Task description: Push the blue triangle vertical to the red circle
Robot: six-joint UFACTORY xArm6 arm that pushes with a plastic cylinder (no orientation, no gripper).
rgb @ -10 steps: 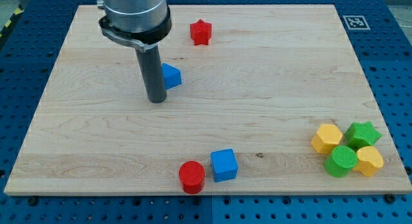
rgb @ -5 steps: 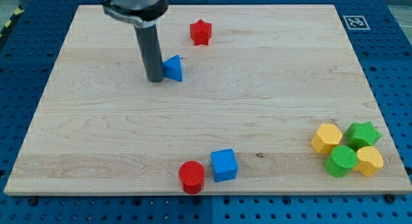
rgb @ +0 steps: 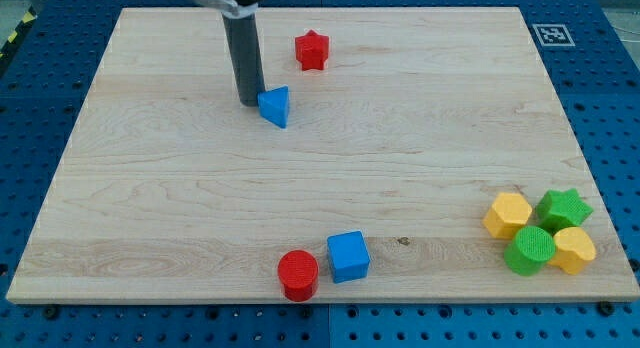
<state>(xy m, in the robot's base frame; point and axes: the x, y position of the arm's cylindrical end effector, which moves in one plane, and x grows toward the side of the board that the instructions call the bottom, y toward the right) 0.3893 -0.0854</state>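
Landmark: red circle, sitting close to the view's bottom edge of the wooden board; I place everything else from it.
Blue cube: just beside the red circle on its right, a touch higher in the view; I cannot tell whether the two touch.
Yellow and green cluster: far to the right of the red circle and slightly above it, four blocks packed together, a yellow hexagon, a green star, a green circle and a yellow block.
Blue triangle: well above the red circle, a little to the left of its vertical line, lying free on the board.
My tip: well above the red circle and further left than the triangle, pressed against the triangle's left side.
Hand: I have none on this rig, only the dark rod, so nothing is gripped; its sole contact is that touch on the blue triangle.
Red star: far from the red circle, almost straight above it near the view's top, apart from the triangle and the rod.
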